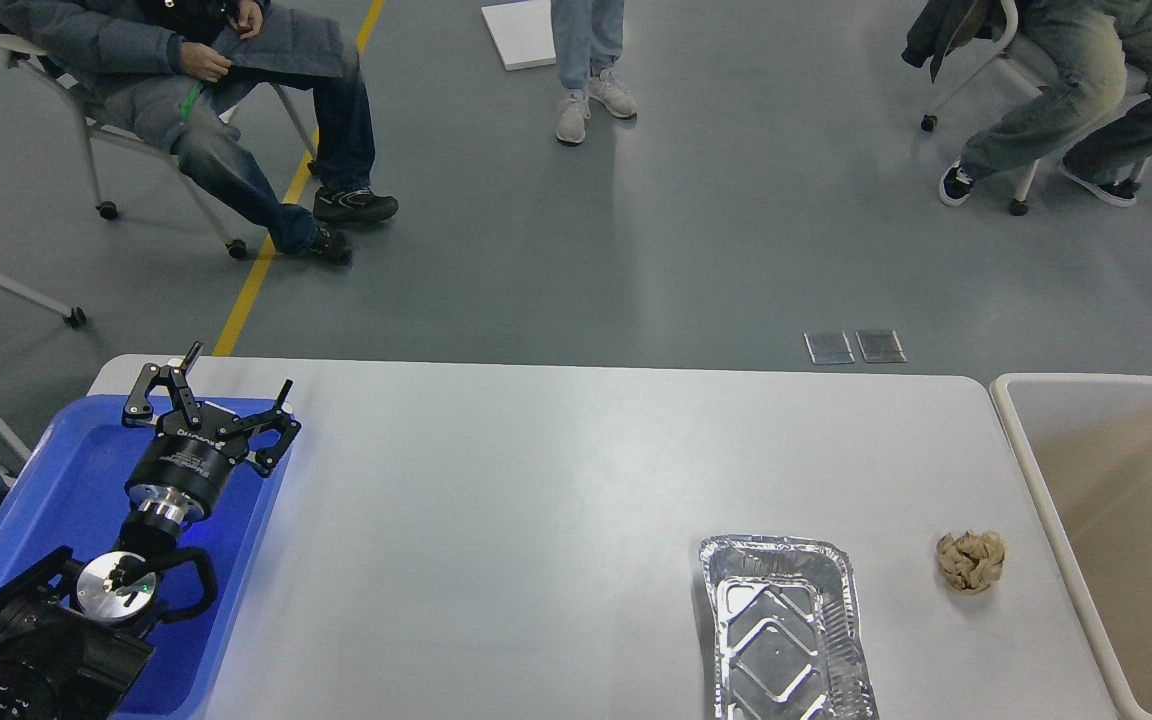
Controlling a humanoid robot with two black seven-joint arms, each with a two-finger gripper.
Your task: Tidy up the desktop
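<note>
The desktop (536, 500) is a large white-grey tabletop with rounded corners that fills the lower half of the head view. An empty aluminium foil tray (786, 630) lies on it at the front right. A crumpled brownish paper ball (971, 561) sits just right of the foil tray. My left gripper (238, 370) is open and empty, its two fingers spread wide, over the far end of the blue plastic tray (46, 490) at the table's left. My right arm and gripper are out of view.
A beige rimmed bin (1116, 520) stands against the table's right edge. People sit on wheeled chairs (96, 130) and one stands on the grey floor beyond the far edge. A yellow floor line (276, 240) runs to the back left.
</note>
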